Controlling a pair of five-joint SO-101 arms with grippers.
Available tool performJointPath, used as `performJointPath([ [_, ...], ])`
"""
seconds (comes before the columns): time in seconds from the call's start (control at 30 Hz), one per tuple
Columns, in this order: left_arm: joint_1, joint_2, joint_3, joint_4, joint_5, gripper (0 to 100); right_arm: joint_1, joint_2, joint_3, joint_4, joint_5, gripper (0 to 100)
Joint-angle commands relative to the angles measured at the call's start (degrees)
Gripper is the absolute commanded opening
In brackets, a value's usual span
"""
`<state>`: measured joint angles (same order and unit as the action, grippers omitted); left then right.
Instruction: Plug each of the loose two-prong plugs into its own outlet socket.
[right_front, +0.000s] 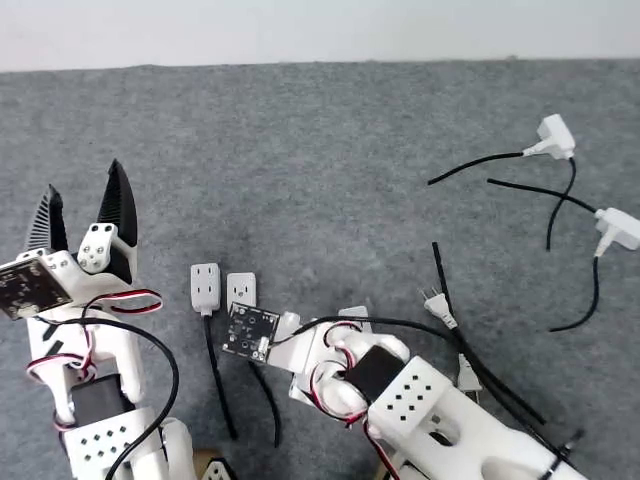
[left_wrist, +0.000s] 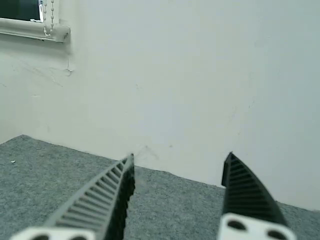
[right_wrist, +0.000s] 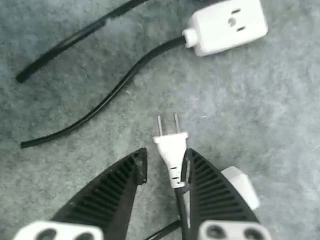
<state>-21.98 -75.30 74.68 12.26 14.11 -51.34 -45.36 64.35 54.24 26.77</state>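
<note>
The left arm (right_front: 100, 400) stands to the left of the twin sockets (right_front: 222, 289). Its left gripper (right_front: 83, 178) is spread wide with nothing between the fingers, and in its own wrist view the left gripper (left_wrist: 181, 156) faces a pale wall (left_wrist: 190, 75) over the grey carpet (left_wrist: 40, 160).

The right arm (right_front: 430, 410) lies to the right of the twin sockets, close to them. They are two white outlet blocks side by side, faces up, and their black cords (right_front: 218, 380) run toward the near table edge.

Far to the right of the twin sockets and farther back lie two white corded pieces (right_front: 555, 135) (right_front: 620, 228); I cannot tell what kind they are.

In the right wrist view the right gripper (right_wrist: 165, 151) is partly open and astride a white two-prong plug (right_wrist: 172, 155). The plug body touches the inner face of one finger (right_wrist: 205, 185) and stands clear of the other, so it is not clamped. Its long axis runs along the fingers, and its prongs (right_wrist: 159, 125) point away from the gripper toward an outlet socket (right_wrist: 227, 25) lying face-up beyond them. The small dark marks on the plug body cannot be read.

A two-prong plug (right_front: 437, 303) also lies to the right of the twin sockets, prongs pointing away from the arm.
</note>
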Motion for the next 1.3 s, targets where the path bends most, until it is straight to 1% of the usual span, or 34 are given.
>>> performJointPath([
  [0.0,-0.1,-0.6,-0.5,-1.7,-0.8,28,-0.5,3.0,2.4,-4.8,-0.4,12.6],
  [0.23,-0.1,-0.4,-0.5,-1.7,-0.9,28,-0.5,12.9,2.2,-9.4,-0.4,12.6],
  [0.53,-0.1,-0.4,-0.5,-1.7,-0.9,28,2.2,14.5,0.9,-9.8,-0.4,12.6],
  [0.63,-0.1,-0.4,-0.5,-1.7,-0.9,28,5.1,14.5,0.4,-10.4,-0.4,12.7],
  [0.7,-0.1,-0.5,-0.5,-1.7,-0.9,28,8.7,14.6,-0.2,-10.9,-0.3,12.8],
  [0.77,-0.1,-0.5,-0.5,-1.7,-0.9,28,10.8,14.6,-0.5,-10.7,-0.3,16.0],
  [0.87,-0.1,-0.5,-0.5,-1.7,-0.9,28,10.8,14.6,-0.4,-10.7,-0.6,23.6],
  [0.9,0.0,-0.5,-0.5,-1.7,-0.9,28,10.8,14.6,-0.4,-10.7,-0.4,24.5],
  [1.07,0.0,-0.4,-0.5,-1.7,-0.9,28,9.5,14.7,-0.4,-10.7,-0.4,20.9],
  [1.17,0.0,-0.4,-0.5,-1.7,-0.9,28,7.2,16.1,-0.4,-10.5,-0.4,20.5],
  [1.27,0.0,-0.4,-0.5,-1.7,-0.9,28,6.8,18.0,-1.5,-10.2,-0.4,20.5],
])
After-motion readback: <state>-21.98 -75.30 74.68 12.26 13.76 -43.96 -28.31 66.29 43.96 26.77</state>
